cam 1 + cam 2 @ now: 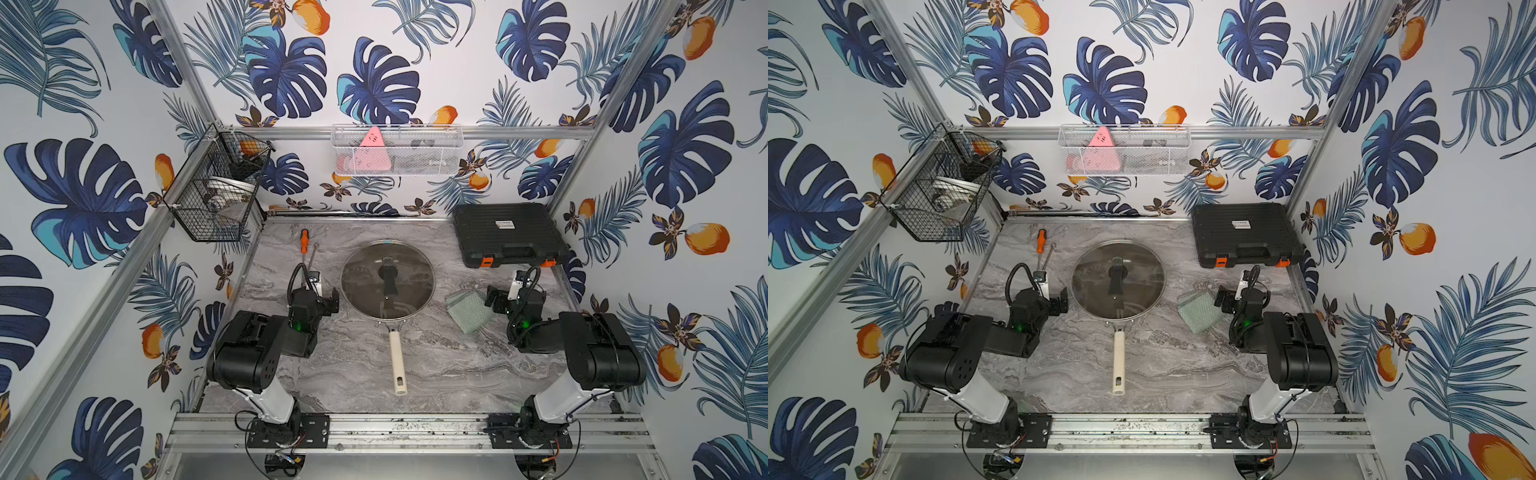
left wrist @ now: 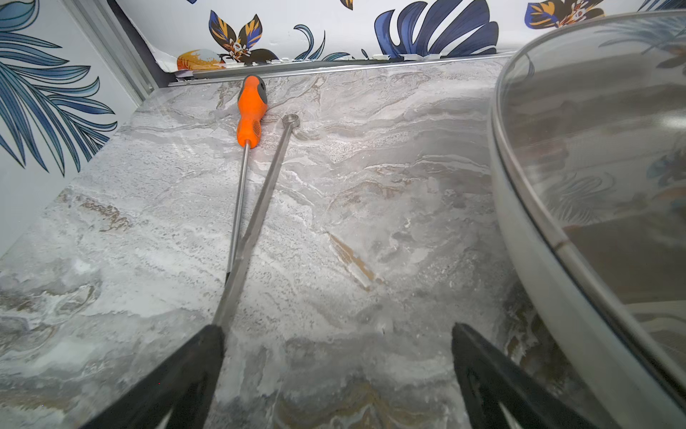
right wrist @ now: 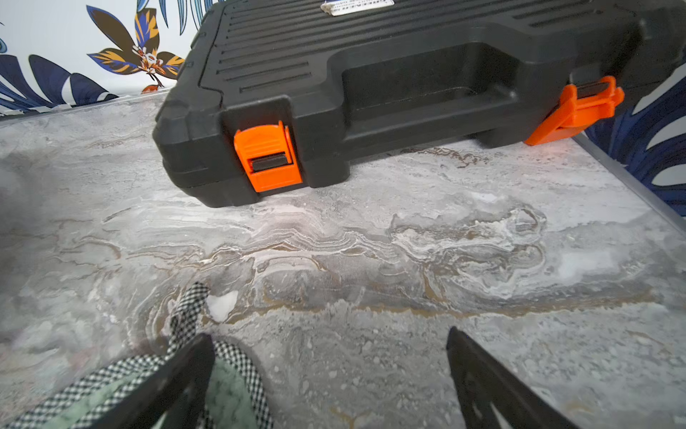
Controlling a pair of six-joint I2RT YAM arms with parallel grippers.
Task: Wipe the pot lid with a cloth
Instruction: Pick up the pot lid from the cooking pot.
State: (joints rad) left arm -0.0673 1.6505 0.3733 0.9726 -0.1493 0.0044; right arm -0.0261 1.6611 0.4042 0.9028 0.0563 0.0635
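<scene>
Centrally on the bench [image 1: 436, 374], nearer its far edge than its near edge, the lid [image 1: 387, 279] sits on the pan [image 1: 397, 361]. The pan's cream handle points toward the near edge and stops short of it. Bare bench flanks the handle on both sides.

The cloth [image 1: 468, 311] lies flat to the right of the lid, and a strip of bare bench separates the two.

The left gripper [image 2: 338, 328] hangs low just left of the pan, aimed toward the far edge, jaws spread wide and holding nothing. Ahead of it a screwdriver [image 2: 251, 115] and a thin rod [image 2: 267, 185] lie together in a narrow V reaching toward the far-left corner. The rod's near end runs behind one finger.

The right gripper [image 3: 328, 334] sits between the cloth and the right edge, jaws likewise wide and empty. One finger overlaps the cloth's checked border in the right wrist view; whether they touch cannot be told.

A black case [image 3: 371, 93] fills the far-right corner, with open bench between it and the right gripper.
</scene>
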